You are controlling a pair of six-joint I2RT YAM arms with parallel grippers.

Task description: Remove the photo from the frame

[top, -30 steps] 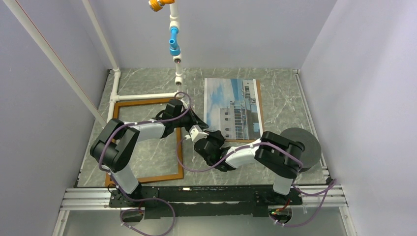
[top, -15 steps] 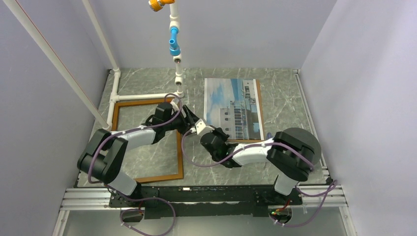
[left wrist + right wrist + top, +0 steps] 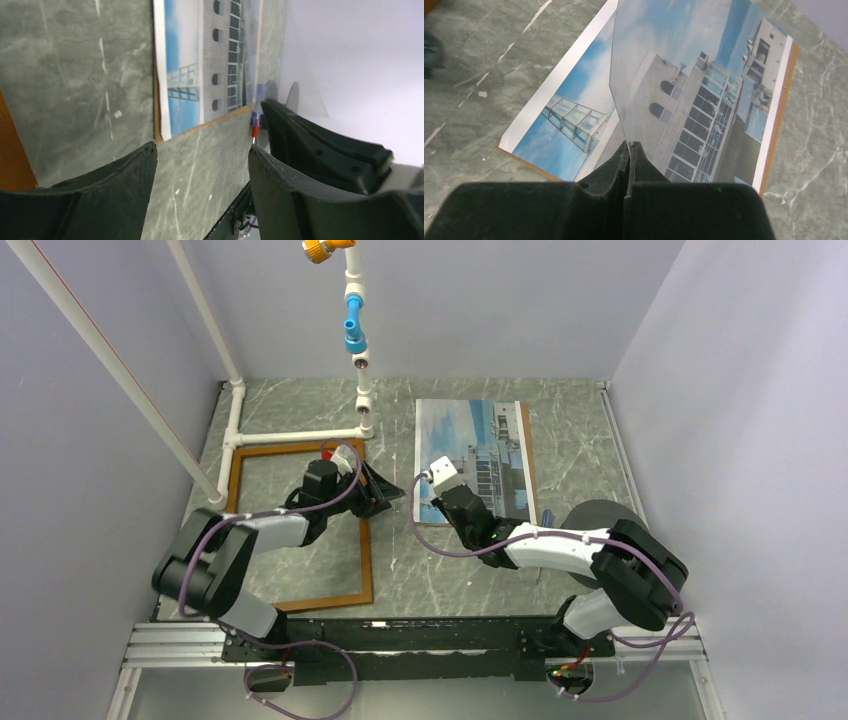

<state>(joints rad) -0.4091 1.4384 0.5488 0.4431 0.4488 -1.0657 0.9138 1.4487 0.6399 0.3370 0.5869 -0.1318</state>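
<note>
The photo lies flat on a brown backing board at the back right of the table, outside the frame. The frame, a thin reddish-brown rectangle, lies at the left with bare table inside it. My right gripper hovers over the photo's near left part. In the right wrist view the right gripper is shut on the edge of a clear sheet that stands up over the photo. My left gripper is open and holds nothing, just right of the frame's right rail. Its view shows the left gripper facing the photo.
A white pipe structure runs along the frame's far side, with a vertical pipe and blue fitting at the back centre. A dark grey disc lies right of the photo. Walls close in on both sides.
The left gripper opened and drew back left toward the frame. The right gripper, still shut, swung away to the back right and now sits over the photo.
</note>
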